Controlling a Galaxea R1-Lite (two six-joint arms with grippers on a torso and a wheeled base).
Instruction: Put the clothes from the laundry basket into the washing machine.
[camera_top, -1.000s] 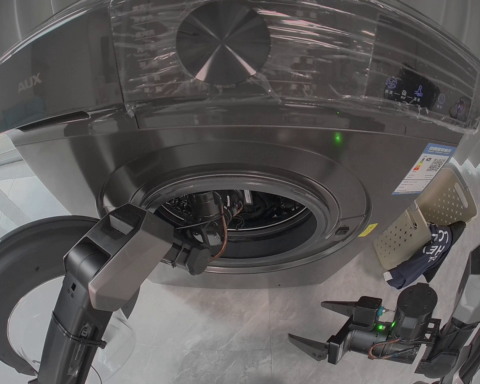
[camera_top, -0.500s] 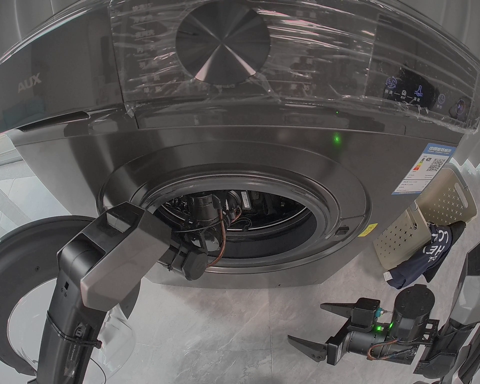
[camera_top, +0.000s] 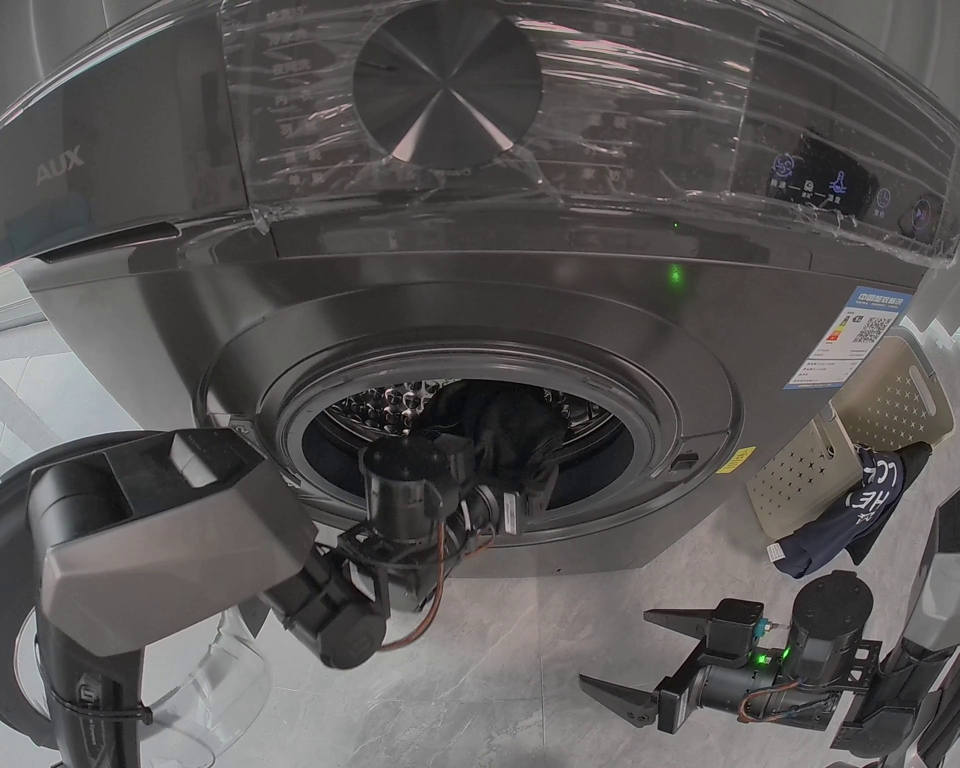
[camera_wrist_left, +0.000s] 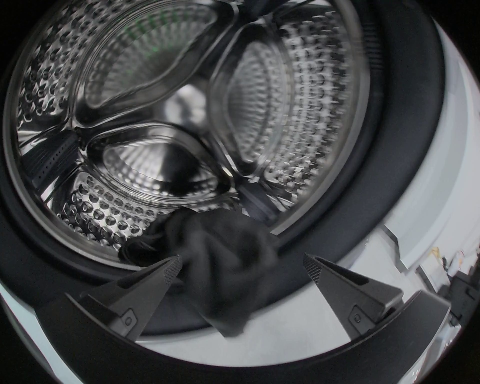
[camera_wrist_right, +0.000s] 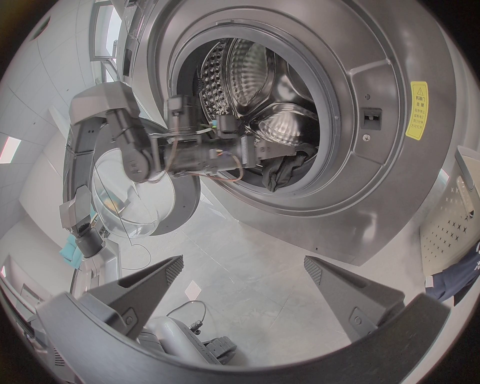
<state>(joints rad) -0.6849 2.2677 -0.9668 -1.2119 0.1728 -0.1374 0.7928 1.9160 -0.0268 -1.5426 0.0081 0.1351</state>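
The washing machine (camera_top: 700, 330) stands with its round door swung open to the left. A black garment (camera_wrist_left: 220, 260) lies at the drum's mouth and hangs over the dark door seal (camera_wrist_left: 400, 165); the head view shows this black garment (camera_top: 510, 435) too. My left gripper (camera_wrist_left: 240, 265) is open just outside the opening, facing the garment, with nothing held. Low on the right, my right gripper (camera_top: 650, 660) hangs open and empty above the floor. The beige laundry basket (camera_top: 880, 410) leans by the machine's right side with a navy garment (camera_top: 850, 510) draped over its edge.
The open door (camera_wrist_right: 170, 200) with its clear glass bowl stands left of the drum, close behind my left arm. Grey tiled floor (camera_top: 500, 660) lies open in front of the machine. The perforated steel drum (camera_wrist_left: 150, 100) is deep and holds no other clothes that I can see.
My left arm has pulled back out of the drum toward me, leaving the black garment at the drum's mouth. The right arm has stayed in place.
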